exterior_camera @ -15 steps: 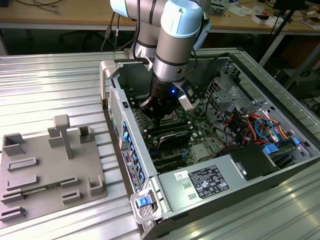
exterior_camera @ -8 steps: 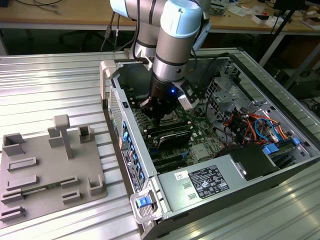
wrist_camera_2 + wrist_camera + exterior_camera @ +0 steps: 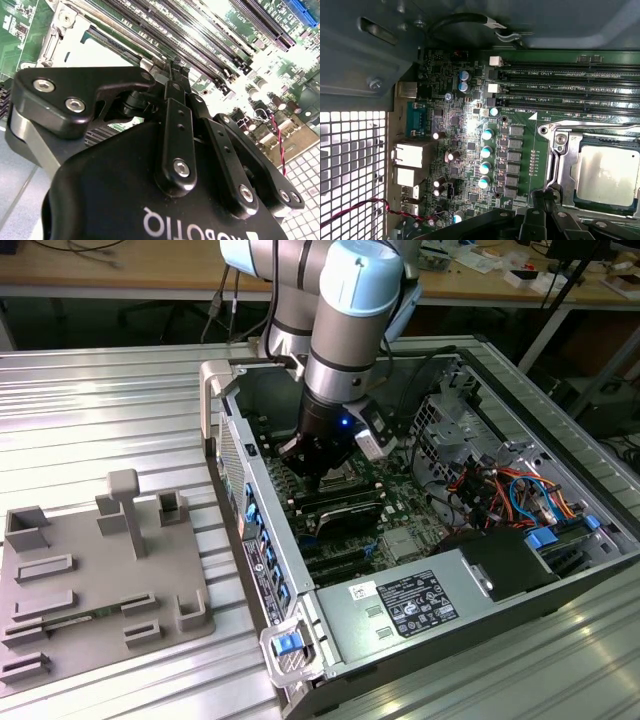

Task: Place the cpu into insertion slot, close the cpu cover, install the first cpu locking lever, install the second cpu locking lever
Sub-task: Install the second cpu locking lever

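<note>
The cpu (image 3: 607, 172) lies flat with its silver-grey top up, seated in the insertion slot (image 3: 573, 175) on the green board. The cpu cover (image 3: 600, 136), a silvery frame, lies down around the chip, which shows through its window. A thin metal lever (image 3: 551, 167) runs along the frame's side. My gripper (image 3: 316, 480) reaches down into the open computer case, right beside the socket. In both wrist views its black fingers meet at the tips (image 3: 173, 70) (image 3: 540, 197), shut with nothing seen between them, at the edge of the socket frame (image 3: 65, 30).
Long black memory slots (image 3: 570, 85) run beside the socket. A grey power supply box (image 3: 410, 605) sits at the near end of the case, with coloured cables (image 3: 500, 490) at the exterior view's right. A grey fixture plate (image 3: 95, 580) lies outside the case, on the exterior view's left.
</note>
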Robot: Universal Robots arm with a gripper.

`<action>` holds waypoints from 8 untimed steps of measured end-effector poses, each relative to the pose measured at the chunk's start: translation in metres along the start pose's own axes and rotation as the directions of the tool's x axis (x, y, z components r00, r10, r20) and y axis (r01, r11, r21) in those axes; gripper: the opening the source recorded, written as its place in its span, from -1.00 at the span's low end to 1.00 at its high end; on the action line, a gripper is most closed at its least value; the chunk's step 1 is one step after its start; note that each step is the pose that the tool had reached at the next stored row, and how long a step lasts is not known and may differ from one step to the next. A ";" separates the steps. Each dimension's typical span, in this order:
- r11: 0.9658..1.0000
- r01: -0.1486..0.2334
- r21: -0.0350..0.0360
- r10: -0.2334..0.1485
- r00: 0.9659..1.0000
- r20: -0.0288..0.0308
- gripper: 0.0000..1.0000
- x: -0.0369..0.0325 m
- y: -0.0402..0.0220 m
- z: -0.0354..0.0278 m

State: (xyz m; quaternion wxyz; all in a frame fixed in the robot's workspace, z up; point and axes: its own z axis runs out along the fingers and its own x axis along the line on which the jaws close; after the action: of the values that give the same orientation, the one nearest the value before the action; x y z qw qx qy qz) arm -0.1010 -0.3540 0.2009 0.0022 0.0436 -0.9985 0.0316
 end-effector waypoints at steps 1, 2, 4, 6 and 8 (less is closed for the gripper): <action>1.000 0.000 0.000 0.000 1.000 0.000 -0.79 0.0000 0.0001 0.0003; 1.000 0.000 -0.001 0.000 1.000 0.000 -0.79 0.0000 0.0002 0.0005; 1.000 0.000 -0.001 0.000 1.000 0.000 -0.79 -0.0001 0.0020 0.0005; 1.000 0.001 -0.002 -0.001 1.000 -0.001 -0.79 0.0001 0.0026 0.0001; 1.000 0.001 -0.004 -0.001 1.000 -0.001 -0.79 0.0002 0.0027 0.0002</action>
State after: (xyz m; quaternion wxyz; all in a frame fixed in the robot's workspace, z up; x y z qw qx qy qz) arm -0.1014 -0.3514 0.2006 0.0026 0.0439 -0.9986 0.0298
